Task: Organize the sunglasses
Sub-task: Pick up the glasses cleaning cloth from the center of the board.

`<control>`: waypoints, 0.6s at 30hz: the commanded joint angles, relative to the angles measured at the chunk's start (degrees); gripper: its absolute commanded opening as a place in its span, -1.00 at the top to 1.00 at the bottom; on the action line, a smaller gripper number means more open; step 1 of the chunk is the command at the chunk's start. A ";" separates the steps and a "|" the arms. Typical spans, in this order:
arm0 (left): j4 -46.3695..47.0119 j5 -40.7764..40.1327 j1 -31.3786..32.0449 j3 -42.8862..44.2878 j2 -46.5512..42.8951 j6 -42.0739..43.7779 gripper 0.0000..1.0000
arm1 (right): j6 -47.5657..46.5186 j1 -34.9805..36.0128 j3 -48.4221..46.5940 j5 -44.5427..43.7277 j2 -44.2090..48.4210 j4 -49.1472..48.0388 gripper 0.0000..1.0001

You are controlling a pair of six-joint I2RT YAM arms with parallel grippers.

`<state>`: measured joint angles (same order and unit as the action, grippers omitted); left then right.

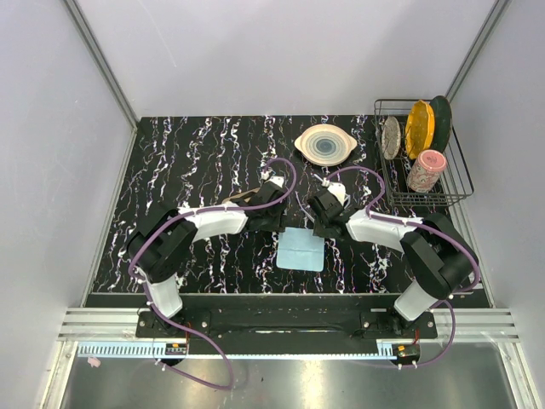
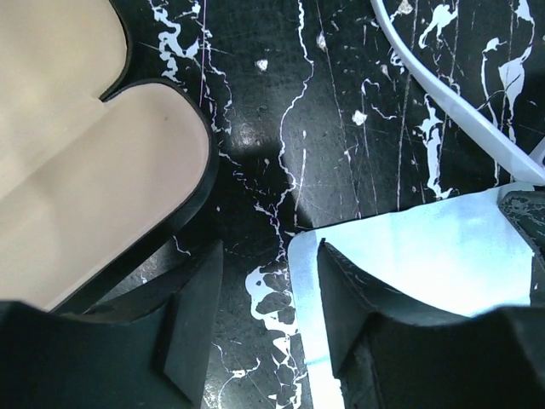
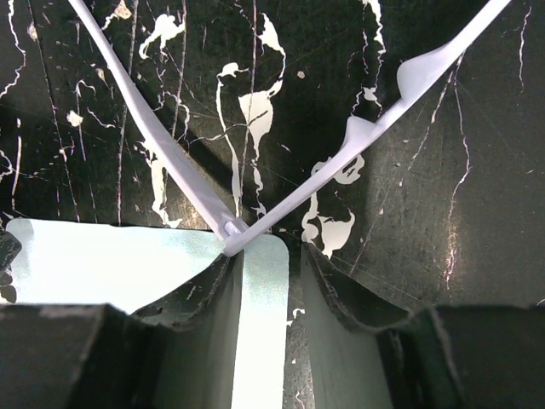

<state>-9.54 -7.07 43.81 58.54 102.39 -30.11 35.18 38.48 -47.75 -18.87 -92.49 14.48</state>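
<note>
Marbled tabletop (image 1: pixel 170 170): sunglasses (image 3: pixel 232 230) just beyond right gripper (image 3: pixel 268 256), jaws apart, empty.

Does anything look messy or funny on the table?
Yes. The sunglasses are out of the black case, one arm splayed out in a V, hinge at the edge of the blue cloth. The case sits open, nothing showing inside.

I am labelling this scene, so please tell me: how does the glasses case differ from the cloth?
The case is black with a tan lining; the cloth is light blue. The case lies open, with a raised rim; the cloth lies flat. The case has rounded ends; the cloth is nearly square. Both rest on the black marbled table.
</note>
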 commanded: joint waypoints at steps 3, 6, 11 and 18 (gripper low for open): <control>-0.22 0.74 1.10 1.66 1.67 0.58 0.06 | 0.07 -0.33 0.81 -0.82 -0.41 -1.74 0.24; -0.39 1.27 1.36 1.92 2.11 0.84 0.07 | 0.24 -0.33 0.90 -0.55 -0.94 -1.91 0.25; -0.48 2.76 1.98 2.28 2.64 1.10 0.05 | 0.33 -0.33 0.99 0.06 -1.12 -2.00 0.32; -0.48 4.08 2.59 2.10 3.52 1.37 0.05 | 0.50 -0.33 1.52 0.77 -0.24 -1.82 0.42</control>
<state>-9.17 -6.07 45.84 59.88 103.72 -29.39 35.20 38.48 -47.33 -18.90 -92.58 13.23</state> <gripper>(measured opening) 0.475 0.316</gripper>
